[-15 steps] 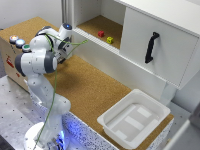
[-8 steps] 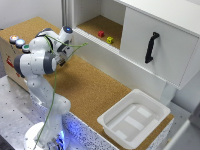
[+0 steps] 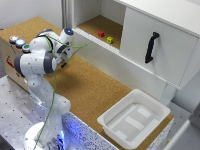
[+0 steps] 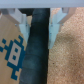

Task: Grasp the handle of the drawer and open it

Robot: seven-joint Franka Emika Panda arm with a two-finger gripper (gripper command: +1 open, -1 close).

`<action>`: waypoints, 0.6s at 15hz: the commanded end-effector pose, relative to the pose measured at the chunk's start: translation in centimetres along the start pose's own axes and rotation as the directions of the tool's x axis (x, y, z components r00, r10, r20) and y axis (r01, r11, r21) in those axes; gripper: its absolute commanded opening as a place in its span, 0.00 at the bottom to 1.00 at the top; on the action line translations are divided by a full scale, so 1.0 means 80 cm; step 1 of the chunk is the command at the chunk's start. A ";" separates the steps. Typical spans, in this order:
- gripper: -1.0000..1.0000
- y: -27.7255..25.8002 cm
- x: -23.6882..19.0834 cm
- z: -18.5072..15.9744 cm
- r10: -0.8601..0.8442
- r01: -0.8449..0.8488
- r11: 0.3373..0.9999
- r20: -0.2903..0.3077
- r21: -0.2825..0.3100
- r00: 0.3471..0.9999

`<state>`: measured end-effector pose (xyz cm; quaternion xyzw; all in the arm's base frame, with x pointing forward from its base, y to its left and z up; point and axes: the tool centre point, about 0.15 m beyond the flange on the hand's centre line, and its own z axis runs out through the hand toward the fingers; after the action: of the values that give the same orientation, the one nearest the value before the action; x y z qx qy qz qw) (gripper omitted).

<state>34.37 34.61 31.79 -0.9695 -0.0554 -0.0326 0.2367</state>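
The drawer (image 3: 135, 31) is in the cardboard box at the exterior view's left. Its flat front carries the black bar handle (image 3: 151, 47). My gripper (image 3: 63, 62) hangs over the cork table top at the exterior view's left, at the handle, and points down. In the wrist view the gripper (image 4: 39, 16) is closing on the handle, with its two pale fingers (image 4: 20, 17) apart. Below it lie the black handle, cork, and a cardboard surface with blue print (image 4: 12, 52). The handle and drawer are in the wrist view.
A shallow white plastic tray (image 3: 114, 119) sits on the cork table (image 3: 90, 87) at the front right. A long low white panel (image 3: 112, 60) runs below an open shelf holding a red block (image 3: 101, 34) and a yellow block (image 3: 109, 39). A cardboard box with buttons (image 3: 9, 52) stands at the left.
The arm's wrist has shifted only slightly near the cardboard box. Nothing else has moved.
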 end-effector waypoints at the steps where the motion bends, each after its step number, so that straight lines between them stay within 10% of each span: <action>1: 0.00 0.041 -0.012 -0.009 0.013 -0.008 0.997 -0.056 0.081 0.998; 9: 0.00 0.117 -0.019 -0.039 0.119 -0.115 0.992 -0.092 0.049 0.989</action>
<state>34.52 30.46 31.97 -0.9700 -0.0181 -0.0437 0.2383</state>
